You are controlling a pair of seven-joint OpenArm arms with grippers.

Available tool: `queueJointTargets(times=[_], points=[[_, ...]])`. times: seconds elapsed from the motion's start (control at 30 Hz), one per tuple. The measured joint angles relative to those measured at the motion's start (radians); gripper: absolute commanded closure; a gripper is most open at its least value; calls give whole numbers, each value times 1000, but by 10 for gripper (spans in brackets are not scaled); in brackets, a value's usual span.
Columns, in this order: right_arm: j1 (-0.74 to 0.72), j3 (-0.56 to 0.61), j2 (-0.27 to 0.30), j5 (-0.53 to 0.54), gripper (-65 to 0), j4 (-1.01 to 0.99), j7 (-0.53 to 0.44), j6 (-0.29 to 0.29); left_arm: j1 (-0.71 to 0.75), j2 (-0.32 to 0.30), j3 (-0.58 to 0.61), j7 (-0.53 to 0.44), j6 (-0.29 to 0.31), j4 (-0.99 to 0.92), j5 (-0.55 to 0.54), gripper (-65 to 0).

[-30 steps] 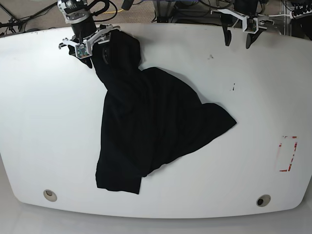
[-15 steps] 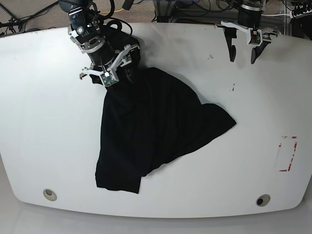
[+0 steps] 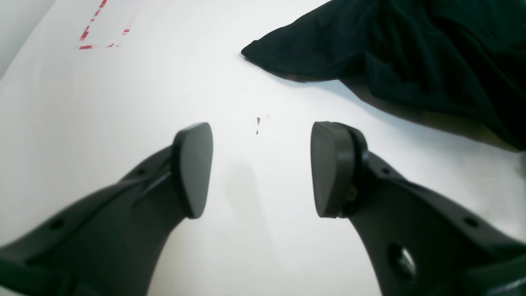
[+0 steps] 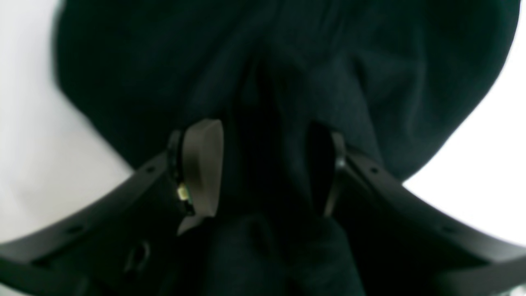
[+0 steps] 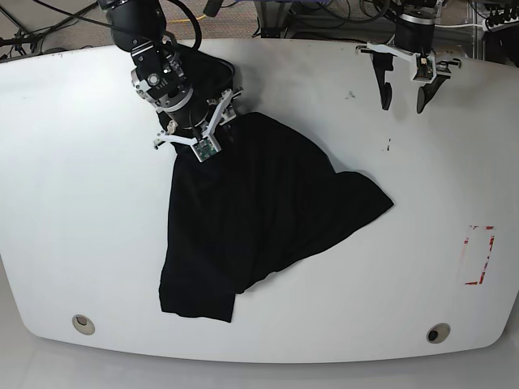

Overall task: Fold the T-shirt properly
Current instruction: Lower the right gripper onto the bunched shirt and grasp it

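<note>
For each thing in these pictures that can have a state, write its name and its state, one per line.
Large black cloth T-shirt: crumpled, unfolded, flat on the white table.
Right gripper: open, over the shirt's upper end.
Left gripper: open, empty, above bare table.
Red-marked rectangle: unoccupied.

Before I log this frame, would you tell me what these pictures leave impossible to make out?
- T-shirt print: no view shows it; the cloth lies bunched, only black showing.
- Right claw: the right wrist view is blurred and dark, so whether its pads touch the cloth is unclear.
- Sleeves and collar: lost in folds in the base view.
- Left claw: open over bare table; the shirt is cut off by that view's edge.
</note>
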State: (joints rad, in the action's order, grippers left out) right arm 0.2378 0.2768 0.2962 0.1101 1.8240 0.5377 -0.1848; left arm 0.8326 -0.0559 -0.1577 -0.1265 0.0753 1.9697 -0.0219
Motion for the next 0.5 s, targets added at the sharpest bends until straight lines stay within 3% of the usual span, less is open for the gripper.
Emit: queueJointTargets(times=[0.5], points=[[-60, 50, -2, -2, -315, -104, -6, 10, -13, -1, 0, 1, 0, -3, 0, -351]])
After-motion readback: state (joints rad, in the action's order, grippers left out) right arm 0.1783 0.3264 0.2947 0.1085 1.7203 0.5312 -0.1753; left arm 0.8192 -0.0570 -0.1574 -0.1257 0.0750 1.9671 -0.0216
